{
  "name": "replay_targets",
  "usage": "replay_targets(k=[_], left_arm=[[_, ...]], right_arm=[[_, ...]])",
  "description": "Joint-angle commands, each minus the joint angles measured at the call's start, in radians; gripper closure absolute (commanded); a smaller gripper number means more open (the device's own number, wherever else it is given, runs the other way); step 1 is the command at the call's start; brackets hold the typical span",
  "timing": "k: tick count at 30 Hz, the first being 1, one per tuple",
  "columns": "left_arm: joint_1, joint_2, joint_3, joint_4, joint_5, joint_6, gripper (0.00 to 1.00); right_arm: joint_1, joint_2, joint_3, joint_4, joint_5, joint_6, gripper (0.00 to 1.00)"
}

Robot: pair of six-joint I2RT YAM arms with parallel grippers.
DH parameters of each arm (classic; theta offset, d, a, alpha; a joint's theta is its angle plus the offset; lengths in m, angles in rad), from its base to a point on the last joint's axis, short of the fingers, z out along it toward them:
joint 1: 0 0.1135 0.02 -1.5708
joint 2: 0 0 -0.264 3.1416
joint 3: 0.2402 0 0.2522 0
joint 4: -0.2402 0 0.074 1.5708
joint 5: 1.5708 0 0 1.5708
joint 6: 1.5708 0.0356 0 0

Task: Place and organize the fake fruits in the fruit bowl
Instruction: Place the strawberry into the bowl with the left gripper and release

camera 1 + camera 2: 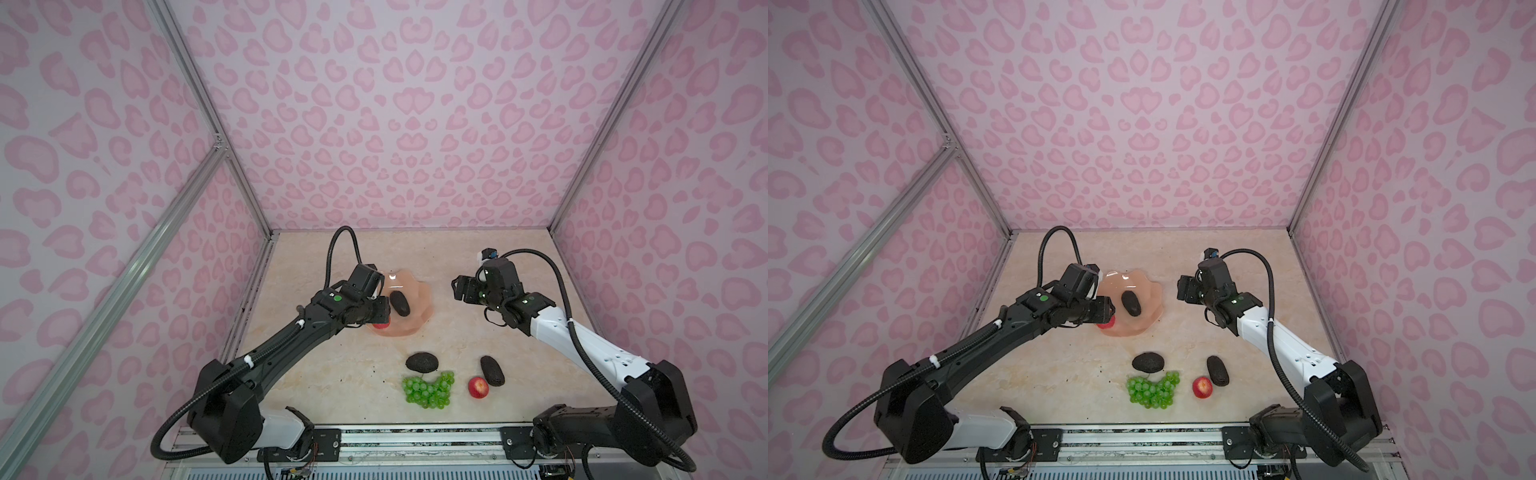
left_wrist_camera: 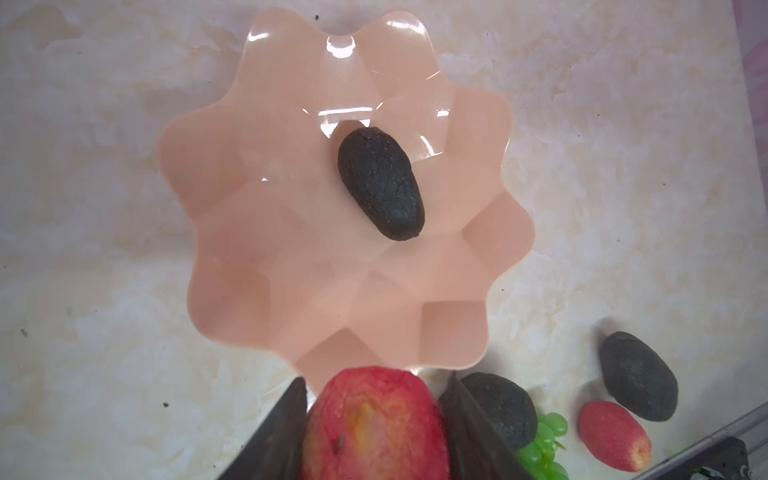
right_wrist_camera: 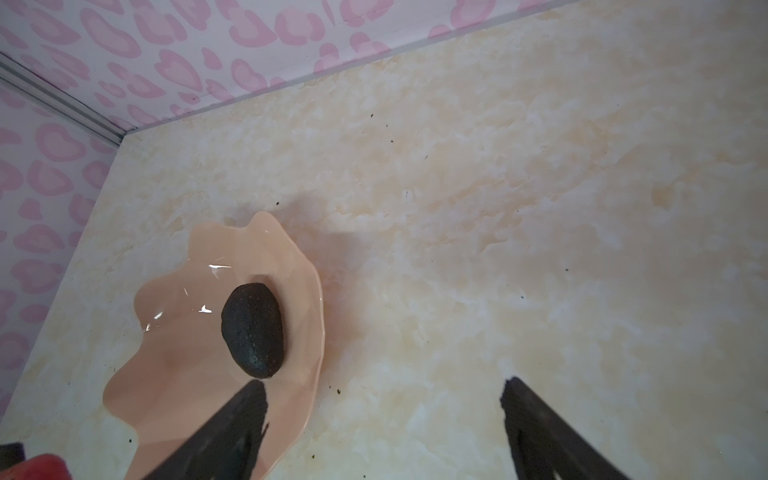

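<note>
Left gripper point(image 2: 376, 380) clamped on red apple point(image 2: 374, 432). Bowl point(image 2: 249, 208) straight ahead of fingertips, near rim right at apple (free floor likely just beyond). Avocado point(image 2: 380, 185) farther ahead in bowl, long axis roughly along reach. Right gripper point(image 3: 384, 386) spread wide, empty, beside bowl; left arm nearer.

Tally: 6 fake fruit pcs, 1 bowl, 2 arms.
Avocados x3: avocado A point(image 1: 400, 303), avocado B point(image 1: 422, 362), avocado C point(image 1: 492, 370). Red apples x2: apple A point(image 2: 374, 424), apple B point(image 1: 478, 387). Green grape bunch point(image 1: 428, 388) x1. Pink fruit bowl point(image 2: 249, 216) x1. Robot arms x2: left arm point(image 1: 291, 345), right arm point(image 1: 582, 340).
</note>
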Motion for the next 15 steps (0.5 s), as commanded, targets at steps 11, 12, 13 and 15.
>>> replay_targets(k=[11,12,13,15], left_arm=[[0.082,0.382,0.148,0.101,0.021,0.063,0.53],[0.082,0.398,0.162,0.096,0.021,0.061,0.53],[0.082,0.413,0.171,0.096,0.025,0.059,0.52],[0.082,0.435,0.181,0.097,0.028,0.057,0.51]], right_arm=[[0.095,-0.131,-0.146,-0.225,0.102,0.075,0.12],[0.099,-0.143,-0.155,-0.243,0.113,0.085,0.12],[0.102,-0.155,-0.163,-0.267,0.122,0.099,0.12],[0.105,-0.184,-0.182,-0.308,0.140,0.124,0.13]])
